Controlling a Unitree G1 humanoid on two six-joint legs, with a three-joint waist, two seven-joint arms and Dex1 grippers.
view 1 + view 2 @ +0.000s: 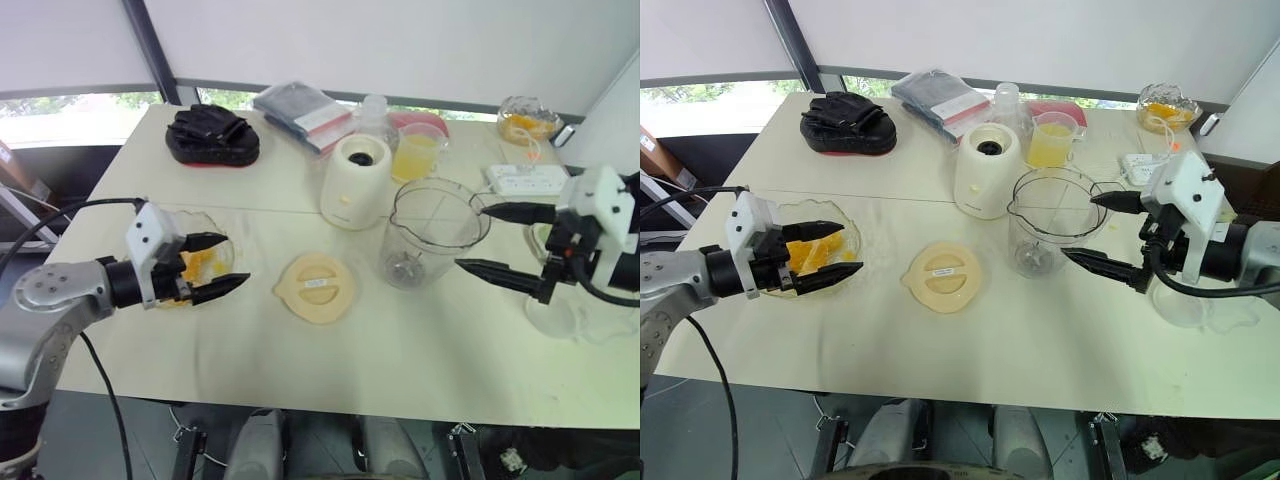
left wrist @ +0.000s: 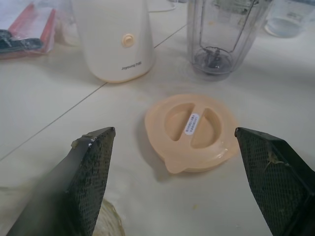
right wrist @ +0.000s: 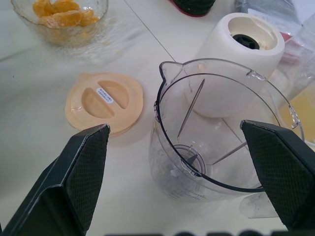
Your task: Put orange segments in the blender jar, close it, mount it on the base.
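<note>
On the pale worktop (image 1: 420, 350), blender jar (image 1: 432, 232) empty and lidless, ready for filling. Left tool (image 1: 212, 264) spread wide over the orange segments (image 1: 200, 266); right tool (image 1: 500, 240) spread beside the jar, gripping nothing.

The clear blender jar (image 3: 216, 142) stands upright and empty, lid off, its metal blade visible at the bottom. Just behind it sits the cream-white base (image 1: 355, 180), socket up. Well to the jar's left, glossy orange segments (image 3: 61, 14) lie heaped in a glass dish (image 1: 845, 255).
</note>
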